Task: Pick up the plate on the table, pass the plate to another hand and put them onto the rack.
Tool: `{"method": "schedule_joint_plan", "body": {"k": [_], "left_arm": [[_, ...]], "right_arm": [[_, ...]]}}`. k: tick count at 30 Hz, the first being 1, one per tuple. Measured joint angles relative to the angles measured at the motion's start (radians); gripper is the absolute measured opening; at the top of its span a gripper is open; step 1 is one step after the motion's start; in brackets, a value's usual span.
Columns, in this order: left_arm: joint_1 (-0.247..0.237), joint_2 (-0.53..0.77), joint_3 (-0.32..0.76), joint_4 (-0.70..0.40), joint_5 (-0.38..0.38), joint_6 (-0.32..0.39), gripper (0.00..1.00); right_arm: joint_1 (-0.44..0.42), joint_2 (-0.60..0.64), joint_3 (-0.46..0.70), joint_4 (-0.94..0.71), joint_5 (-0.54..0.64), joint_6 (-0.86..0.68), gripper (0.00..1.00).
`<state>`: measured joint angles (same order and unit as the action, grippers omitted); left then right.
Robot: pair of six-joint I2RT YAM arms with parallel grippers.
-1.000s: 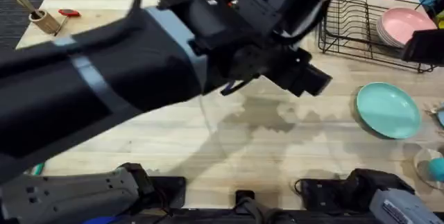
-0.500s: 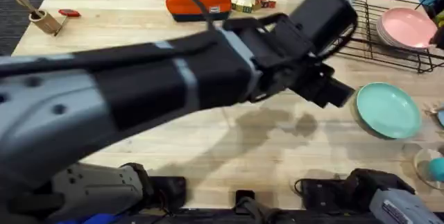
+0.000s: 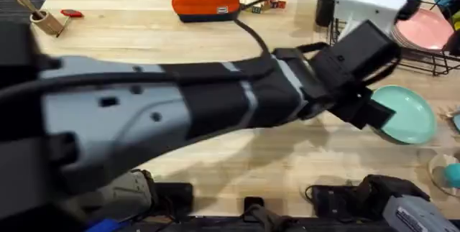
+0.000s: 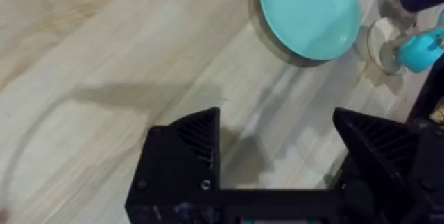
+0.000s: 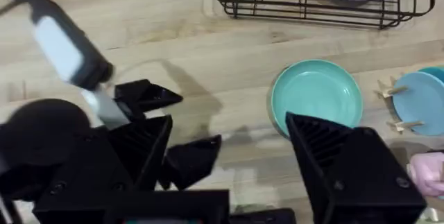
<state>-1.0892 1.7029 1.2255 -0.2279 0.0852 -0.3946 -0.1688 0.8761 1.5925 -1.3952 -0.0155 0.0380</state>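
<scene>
The plate [image 3: 406, 113] lies flat on the desk [image 3: 144, 34] at six o'clock of the rack [image 3: 374, 38], and the left claw [image 4: 277, 148], jaws wide open and empty, risks shoving it toward the blue cup [image 4: 422, 49].

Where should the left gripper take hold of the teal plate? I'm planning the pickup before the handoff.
Probably at the rim. The plate lies flat on the table, leaving only its shallow raised edge to pinch. The open left gripper is nearest the rim's near side, so come from there.
</scene>
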Motion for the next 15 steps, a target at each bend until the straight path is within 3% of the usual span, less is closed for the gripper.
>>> {"method": "schedule_joint_plan", "body": {"k": [7, 15], "left_arm": [[-0.039, 0.091, 0.082, 0.0, -0.002, -0.007, 0.996], [-0.047, 0.139, 0.137, 0.014, -0.003, -0.01, 0.996]], "right_arm": [[0.0, 0.0, 0.0, 0.0, -0.024, 0.0, 0.995], [0.0, 0.0, 0.003, -0.003, -0.031, 0.0, 0.993]]}}
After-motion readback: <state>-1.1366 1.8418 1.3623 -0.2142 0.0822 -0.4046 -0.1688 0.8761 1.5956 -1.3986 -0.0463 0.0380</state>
